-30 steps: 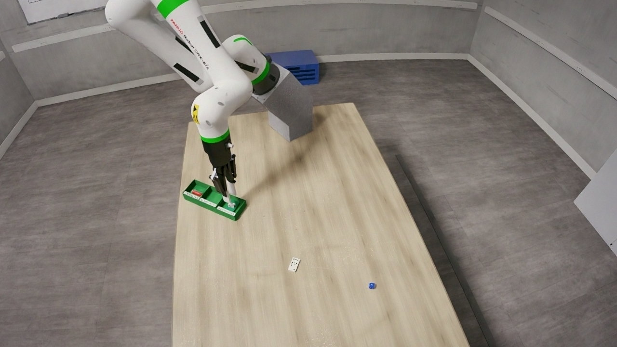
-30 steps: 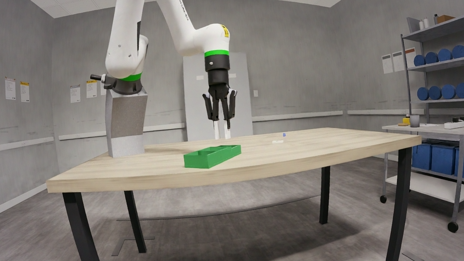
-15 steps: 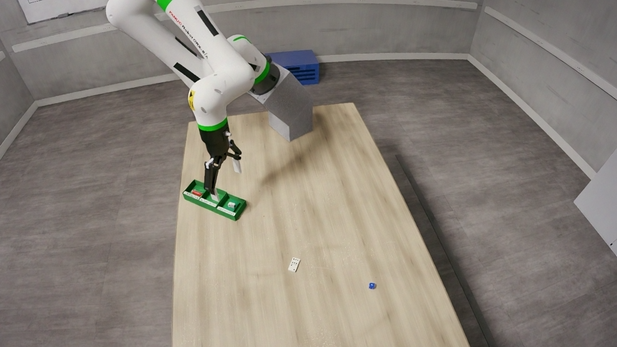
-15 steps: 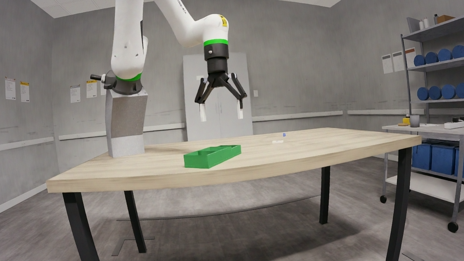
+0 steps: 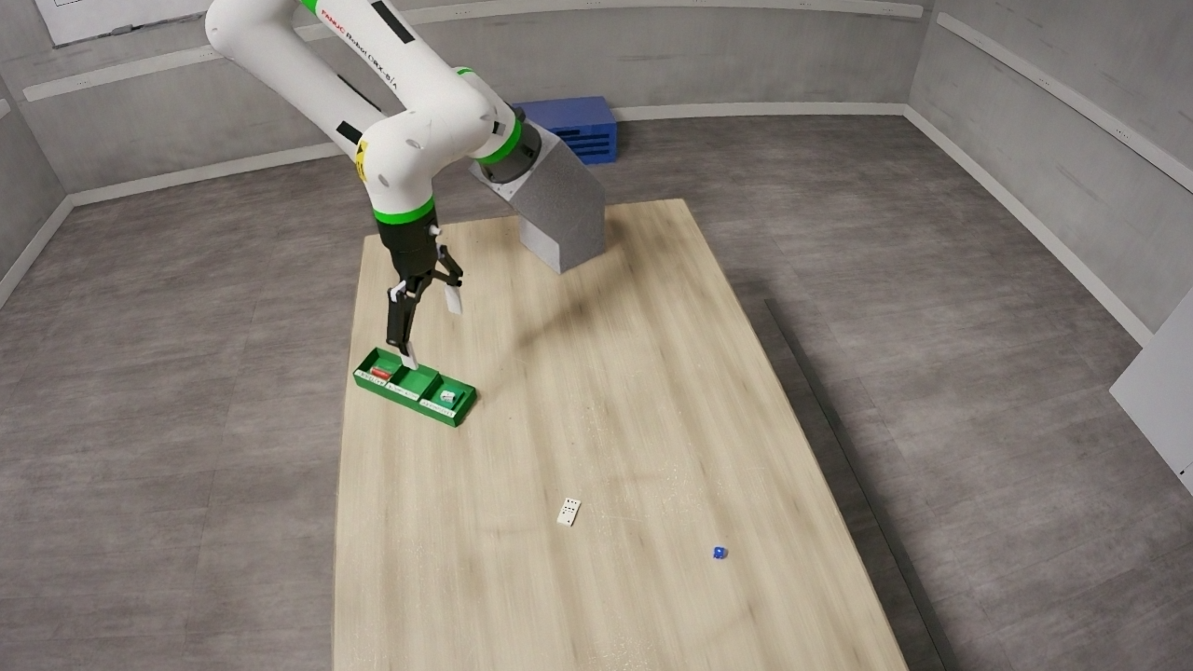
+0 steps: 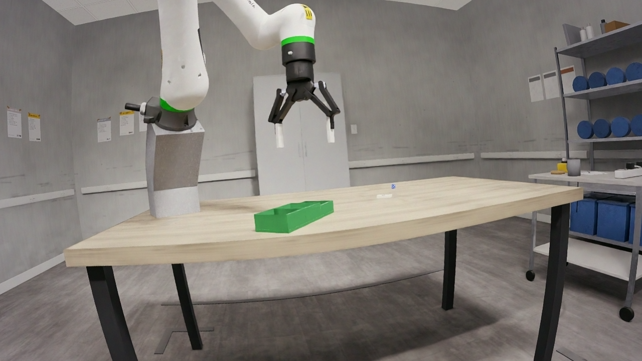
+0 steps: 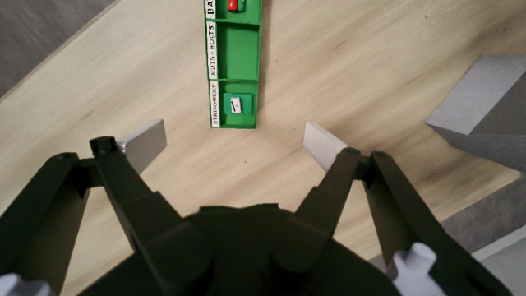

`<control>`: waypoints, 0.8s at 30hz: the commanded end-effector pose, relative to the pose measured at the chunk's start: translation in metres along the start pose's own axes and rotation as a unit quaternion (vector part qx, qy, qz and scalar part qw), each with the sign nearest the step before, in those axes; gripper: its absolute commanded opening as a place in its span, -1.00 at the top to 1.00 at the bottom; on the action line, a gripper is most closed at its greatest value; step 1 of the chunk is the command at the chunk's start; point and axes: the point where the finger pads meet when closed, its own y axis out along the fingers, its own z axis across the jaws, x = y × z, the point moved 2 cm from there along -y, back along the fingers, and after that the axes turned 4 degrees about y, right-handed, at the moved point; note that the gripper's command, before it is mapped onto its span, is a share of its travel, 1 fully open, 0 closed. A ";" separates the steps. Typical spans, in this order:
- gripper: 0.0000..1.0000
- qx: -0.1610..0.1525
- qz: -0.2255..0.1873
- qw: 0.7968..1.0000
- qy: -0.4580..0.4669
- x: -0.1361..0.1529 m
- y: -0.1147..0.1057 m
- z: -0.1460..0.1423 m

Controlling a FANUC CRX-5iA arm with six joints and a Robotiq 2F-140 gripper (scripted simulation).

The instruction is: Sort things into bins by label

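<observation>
1 tool point(image 5: 431, 340) point(image 6: 305, 136) point(image 7: 237, 133), fingers spread wide, nothing between them. It hangs above the desk point(image 5: 533, 433) point(image 6: 404, 210) point(image 7: 173, 173), apart from everything on it.

1 green tray point(image 5: 415, 409) point(image 6: 294, 218) point(image 7: 259, 53), flat on the desk, 3 compartments in a row, 3 white labels. Wrist view reads STATIONERY on one end, NUTS+BOLTS in the middle, and "BA" on the other end, rest cut off by the frame.

STATIONERY compartment: 1 green block point(image 5: 455, 402) point(image 7: 248, 104) with 1 small white piece point(image 5: 447, 395) point(image 7: 235, 105) with a black mark seen on top of it. Can't tell whether they are one object.
"BA" compartment: 1 red piece point(image 5: 381, 373) point(image 7: 233, 5); wrist view shows a green part right beside it. Can't tell if that is a separate item.
NUTS+BOLTS: no item visible in it.

Outside the tray, 2 items on the desk: 1 white domino point(image 5: 569, 511) point(image 6: 384, 196), lying flat, and 1 blue die point(image 5: 719, 552) point(image 6: 393, 186), apart from the domino. Both well away from the tray. None of the three label texts I can read names a domino or die.

Around: 1 grey arm pedestal point(image 5: 583, 229) point(image 6: 175, 201) point(image 7: 477, 99) at one end of the desk, beside the tray's area but not touching it. 1 blue box point(image 5: 575, 112) on the floor behind the pedestal. Nothing stands between domino and die.

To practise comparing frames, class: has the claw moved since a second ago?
Yes: the claw has risen, now higher above the green tray.
</observation>
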 end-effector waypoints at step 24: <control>-1.00 0.000 0.000 1.000 0.000 0.000 -0.027 0.000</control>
